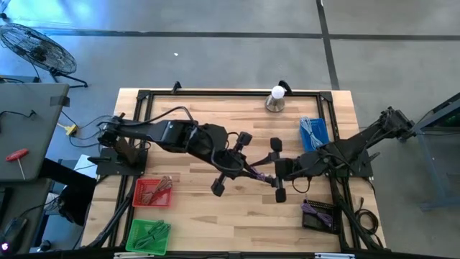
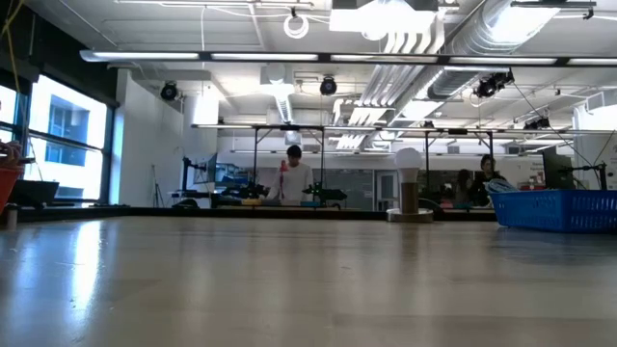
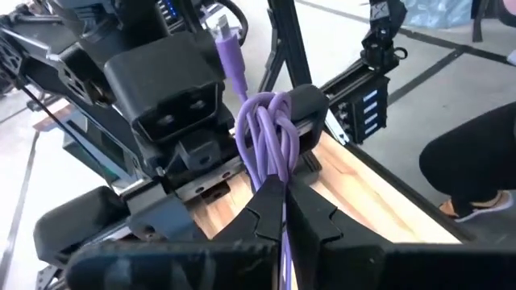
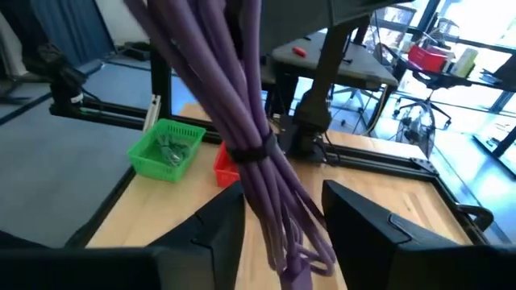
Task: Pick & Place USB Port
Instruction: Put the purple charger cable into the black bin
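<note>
The purple USB cable (image 1: 257, 173) is a coiled bundle held together by a dark tie (image 4: 251, 153). It hangs in the air over the middle of the table, between both grippers. My left gripper (image 3: 278, 192) comes from the table's left and is shut on the bundle (image 3: 268, 121). One plug end (image 3: 219, 28) sticks out past the bundle. My right gripper (image 4: 282, 205) comes from the right and is open, one finger on each side of the bundle (image 4: 242, 105). Whether either finger touches the bundle, I cannot tell. Neither gripper shows in the low view. My left gripper pinches several strands of the purple cable bundle (image 3: 274, 173) between its two fingers, coming roughly level from the table's left. The bundle is lifted clear of the table and reaches beyond the fingertips toward my right gripper.
A red bin (image 1: 152, 192) and a green bin (image 1: 149, 236) sit near the table's left near corner. A blue bin (image 1: 314, 133) stands at the right, and a dark bin of purple cables (image 1: 320, 214) at the right near corner. A bulb-shaped object (image 1: 276, 98) stands at the far edge.
</note>
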Motion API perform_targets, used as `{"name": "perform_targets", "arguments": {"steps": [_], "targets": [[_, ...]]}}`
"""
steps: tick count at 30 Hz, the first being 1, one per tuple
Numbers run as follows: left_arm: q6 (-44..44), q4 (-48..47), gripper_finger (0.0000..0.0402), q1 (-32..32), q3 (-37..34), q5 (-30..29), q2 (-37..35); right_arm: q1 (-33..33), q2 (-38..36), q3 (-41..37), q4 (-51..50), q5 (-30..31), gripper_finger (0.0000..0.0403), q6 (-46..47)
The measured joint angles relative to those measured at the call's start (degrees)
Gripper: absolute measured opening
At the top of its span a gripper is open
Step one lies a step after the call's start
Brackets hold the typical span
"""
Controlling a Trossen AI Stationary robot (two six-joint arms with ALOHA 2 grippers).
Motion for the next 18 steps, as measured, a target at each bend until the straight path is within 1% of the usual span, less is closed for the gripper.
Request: {"name": "perform_targets", "arguments": {"steps": [3, 5, 7, 8, 9, 13, 15, 18], "targets": [[0.4, 0.1, 0.0, 0.0, 0.0, -0.7, 0.4, 0.0, 0.0, 0.0, -0.7, -1.3, 0.0132, 0.4], [0.4, -0.2, 0.0, 0.0, 0.0, -0.8, 0.4, 0.0, 0.0, 0.0, -1.4, -2.6, 0.0092, 0.8], [0.4, -0.4, 0.0001, 0.0, 0.0, -0.8, 0.4, 0.0, 0.0, 0.0, -1.9, -3.4, 0.0038, 0.9], [0.4, -0.4, 0.0001, 0.0, 0.0, -0.8, 0.4, 0.0, 0.0, 0.0, -2.2, -3.8, 0.0024, 0.5], [0.3, -0.4, 0.0001, 0.0, 0.0, -0.8, 0.4, 0.0, -0.1, 0.0, -2.3, -4.2, 0.002, 0.3], [-2.9, -0.6, 0.0012, 0.0, 0.0, -0.7, 0.4, 0.1, -0.1, 0.0, -3.2, -3.6, 0.003, 3.3], [-4.9, -0.4, 0.003, 0.0, 0.0, 0.6, 0.4, 0.1, -0.1, 0.0, -4.9, -2.7, 0.0018, 3.4], [-7.7, -0.3, 0.0064, -0.6, 0.0, 2.5, -0.1, 0.1, -0.1, 0.0, -6.5, -2.3, 0.0018, 5.0]]}}
